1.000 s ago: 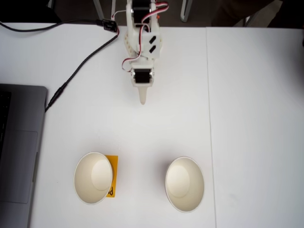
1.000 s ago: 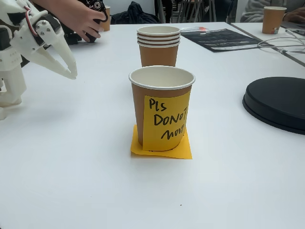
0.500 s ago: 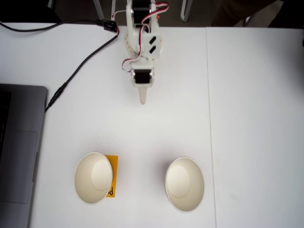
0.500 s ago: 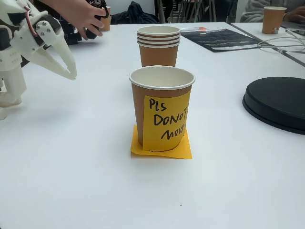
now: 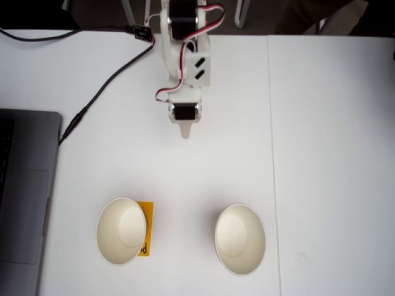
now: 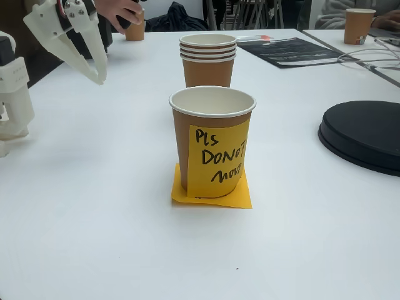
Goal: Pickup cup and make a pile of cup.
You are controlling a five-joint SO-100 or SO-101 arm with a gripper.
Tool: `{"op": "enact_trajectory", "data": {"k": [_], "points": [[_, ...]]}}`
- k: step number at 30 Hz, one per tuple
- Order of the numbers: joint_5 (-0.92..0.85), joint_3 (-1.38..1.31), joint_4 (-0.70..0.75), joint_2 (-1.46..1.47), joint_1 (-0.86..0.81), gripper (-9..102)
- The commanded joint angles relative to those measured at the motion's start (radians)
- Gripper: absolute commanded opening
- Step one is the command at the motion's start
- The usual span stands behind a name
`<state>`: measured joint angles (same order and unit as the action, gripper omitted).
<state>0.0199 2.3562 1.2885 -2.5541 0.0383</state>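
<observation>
The white table [image 5: 321,154] spreads across both fixed views. A grey laptop [image 5: 24,197] lies along the left edge of a fixed view, with a black cable [image 5: 92,98] curling above it. A black round disc [image 6: 362,134] sits at the right in a fixed view.

My arm [image 5: 184,55] reaches down from the top centre of a fixed view, bent forward, my gripper [image 5: 184,132] pointing toward the lower edge, well apart from both cups. In a fixed view my gripper [image 6: 94,69] hangs raised in the upper left, tips angled downward above the table, holding nothing. My jaws are closed.

The cup [image 5: 121,230] stands upright at the lower left of a fixed view; in a fixed view the cup [image 6: 211,140] is at centre, on a flat orange note [image 6: 212,195]. The plain cup [image 5: 239,238] stands to its right, apart. A stack of cups [image 6: 208,59] stands behind. A hand [image 6: 119,9] shows at the top left.
</observation>
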Motion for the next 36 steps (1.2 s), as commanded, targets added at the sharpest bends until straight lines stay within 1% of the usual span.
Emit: {"op": "enact_trajectory", "data": {"k": [1,5,14,21,27,36], "points": [[0.003,-0.219,-0.023,0.112,-0.011,-7],[0.003,-0.318,-0.023,0.178,-0.04,-4],[0.003,-0.446,-0.023,0.258,-0.149,17],[0.008,-0.606,-0.023,0.388,-0.239,26],[0.005,-0.73,-0.023,0.499,-0.291,28],[0.003,-0.81,-0.023,0.62,-0.336,28]]}}
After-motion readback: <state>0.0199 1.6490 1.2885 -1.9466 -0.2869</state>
